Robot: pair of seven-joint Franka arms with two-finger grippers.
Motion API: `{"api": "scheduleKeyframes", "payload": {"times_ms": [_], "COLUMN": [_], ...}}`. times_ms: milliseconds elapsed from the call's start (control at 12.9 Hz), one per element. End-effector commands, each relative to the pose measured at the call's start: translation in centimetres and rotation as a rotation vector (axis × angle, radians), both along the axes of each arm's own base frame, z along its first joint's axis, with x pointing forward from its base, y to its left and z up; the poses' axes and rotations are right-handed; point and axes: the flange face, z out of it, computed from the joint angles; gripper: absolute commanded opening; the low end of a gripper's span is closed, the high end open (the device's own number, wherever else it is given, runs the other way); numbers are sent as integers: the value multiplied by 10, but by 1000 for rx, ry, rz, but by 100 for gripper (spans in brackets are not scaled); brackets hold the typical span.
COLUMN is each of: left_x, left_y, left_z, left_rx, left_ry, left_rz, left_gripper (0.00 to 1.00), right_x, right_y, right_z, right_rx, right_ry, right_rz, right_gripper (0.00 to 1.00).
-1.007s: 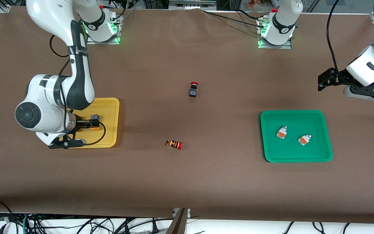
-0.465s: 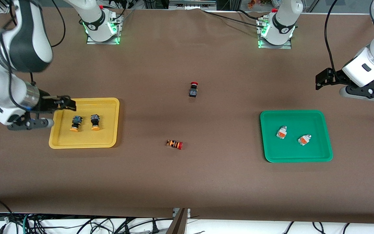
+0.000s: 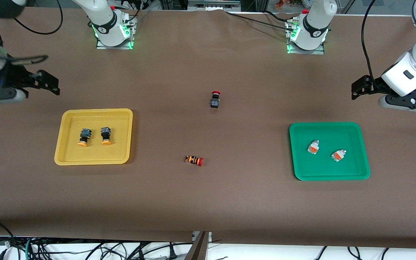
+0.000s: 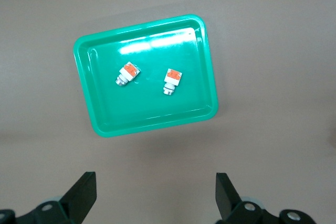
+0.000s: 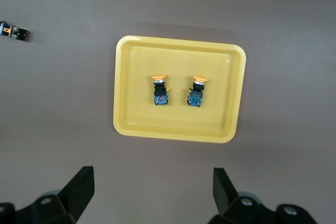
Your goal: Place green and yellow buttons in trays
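Observation:
Two black-and-blue buttons with yellow-orange caps lie side by side in the yellow tray. Two white buttons with orange patches lie in the green tray. My right gripper is open and empty, raised over bare table at the right arm's end, clear of the yellow tray. Its wrist view shows the gripper, the tray and both buttons. My left gripper is open and empty, raised near the green tray. Its wrist view shows the gripper, the tray and the white buttons.
A black button with a red cap stands on the mat mid-table. An orange-striped button with a red cap lies nearer the front camera, also in the right wrist view. The arm bases stand along the back edge.
My right gripper has let go of a yellow-capped button in the yellow tray, risen and pulled away toward the right arm's end of the table. The left arm has barely moved.

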Motion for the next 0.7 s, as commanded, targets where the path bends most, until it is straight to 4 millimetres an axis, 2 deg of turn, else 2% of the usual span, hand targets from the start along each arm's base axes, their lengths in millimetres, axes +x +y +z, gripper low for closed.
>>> {"api": "scheduleKeyframes", "payload": {"times_ms": [0, 620], "left_x": [-4, -4], "left_y": [-2, -4], "left_z": [7, 7], "left_rx": [-7, -7], "left_ry": [-1, -1], "left_rz": [6, 2], "left_gripper": [100, 100], "right_x": [-10, 9], "right_y": [-9, -8], "right_z": [-1, -1], "right_rx": [-12, -13], "right_ry": [36, 74], "right_rz": [5, 1], "right_gripper": [100, 100]}}
